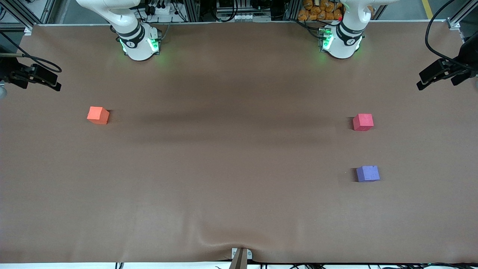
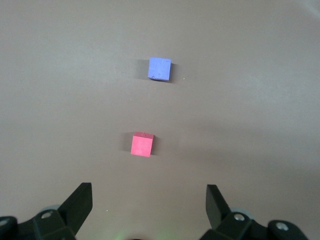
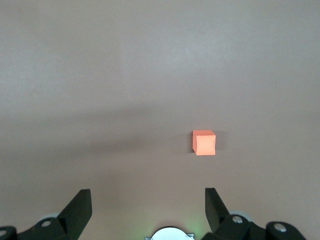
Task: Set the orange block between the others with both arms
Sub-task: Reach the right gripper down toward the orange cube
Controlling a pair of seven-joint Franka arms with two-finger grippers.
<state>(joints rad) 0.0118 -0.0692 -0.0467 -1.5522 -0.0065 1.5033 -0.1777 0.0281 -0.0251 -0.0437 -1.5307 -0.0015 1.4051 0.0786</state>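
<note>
- Orange block [image 1: 98, 115] resting on the brown surface [image 1: 231, 175] toward the right arm's end, alone, well apart from the other two cubes.
- Same orange block in the right wrist view [image 3: 204, 143], lying flat on the surface below the camera, touching nothing.
- Red-pink cube [image 1: 363, 122] sitting toward the left arm's end of the surface, about as far from the front camera as the orange block.
- Purple-blue cube [image 1: 368, 173] also toward the left arm's end, nearer to the front camera than the red-pink cube, a clear gap of bare surface between the two.
- Both cubes visible in the left wrist view: red-pink [image 2: 142, 144] closer to the camera, purple-blue [image 2: 160, 68] farther off, apart and roughly in line.
- Left end effector [image 2: 149, 202] raised over the surface near the red-pink cube, fingers [image 2: 80, 200] spread wide, holding nothing.
- Right end effector [image 3: 148, 202] raised over the surface near the orange block, fingers [image 3: 216, 202] spread wide as well, holding nothing.
- Right arm's base [image 1: 140, 43] and left arm's base [image 1: 341, 41] standing along the edge of the surface farthest from the front camera, each lit green.
- Slight wrinkle in the brown covering at the edge nearest the front camera, by a small bracket [image 1: 241, 256].
</note>
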